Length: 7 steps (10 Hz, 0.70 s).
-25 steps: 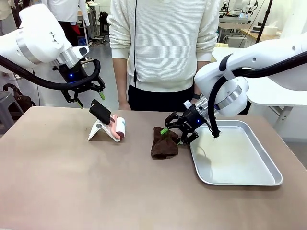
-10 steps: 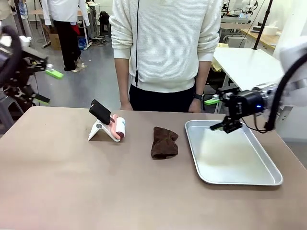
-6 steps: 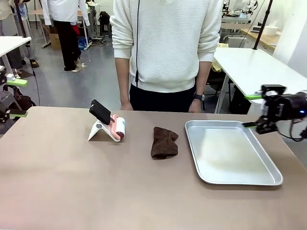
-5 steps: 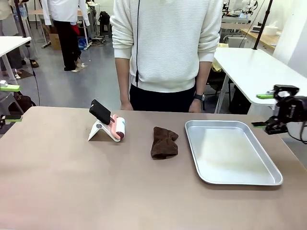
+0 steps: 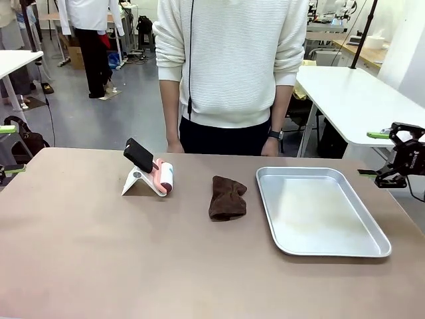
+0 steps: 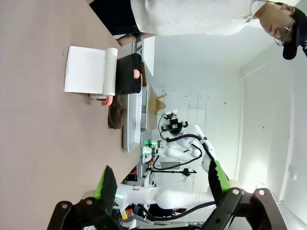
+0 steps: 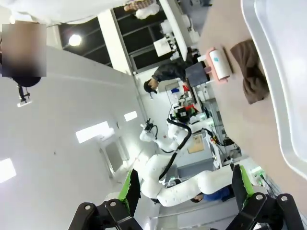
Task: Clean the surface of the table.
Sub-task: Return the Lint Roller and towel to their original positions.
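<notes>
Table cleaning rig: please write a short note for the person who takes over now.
Right end effector: open, empty, off the table's right edge.
Left end effector: open, empty, at the left edge.
On the table: lint roller on its white stand, brown cloth in the middle, empty metal tray on the right.
Done: table surface clean, tools put down.
Left: nothing.
</notes>
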Each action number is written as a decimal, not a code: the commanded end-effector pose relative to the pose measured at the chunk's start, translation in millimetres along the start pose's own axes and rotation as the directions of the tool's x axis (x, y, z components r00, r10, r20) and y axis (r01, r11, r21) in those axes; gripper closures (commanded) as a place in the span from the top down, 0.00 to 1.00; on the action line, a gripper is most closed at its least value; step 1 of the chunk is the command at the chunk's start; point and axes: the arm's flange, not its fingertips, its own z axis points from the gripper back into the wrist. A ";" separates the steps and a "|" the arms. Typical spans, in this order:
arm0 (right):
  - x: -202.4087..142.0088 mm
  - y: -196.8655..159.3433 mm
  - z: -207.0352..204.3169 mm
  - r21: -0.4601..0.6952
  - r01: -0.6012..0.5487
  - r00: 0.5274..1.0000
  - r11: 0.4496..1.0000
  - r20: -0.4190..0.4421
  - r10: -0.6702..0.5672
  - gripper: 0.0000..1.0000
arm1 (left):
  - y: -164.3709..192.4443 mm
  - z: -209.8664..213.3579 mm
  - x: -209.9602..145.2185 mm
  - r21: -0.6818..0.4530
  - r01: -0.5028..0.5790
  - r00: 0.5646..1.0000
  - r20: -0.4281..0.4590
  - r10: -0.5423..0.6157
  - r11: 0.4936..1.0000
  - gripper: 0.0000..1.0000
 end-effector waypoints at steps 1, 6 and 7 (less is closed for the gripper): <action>-8.2 8.4 -1.0 -0.011 -0.021 0.999 1.000 -0.033 0.020 1.00 | -4.3 -0.5 -11.9 0.026 0.017 1.000 0.009 -0.018 1.000 1.00; -8.2 8.4 -1.0 -0.011 -0.021 0.999 1.000 -0.033 0.020 1.00 | -4.3 -0.5 -11.9 0.026 0.017 1.000 0.009 -0.018 1.000 1.00; -8.2 8.4 -1.0 -0.011 -0.021 0.999 1.000 -0.033 0.020 1.00 | -4.3 -0.5 -11.9 0.026 0.017 1.000 0.009 -0.018 1.000 1.00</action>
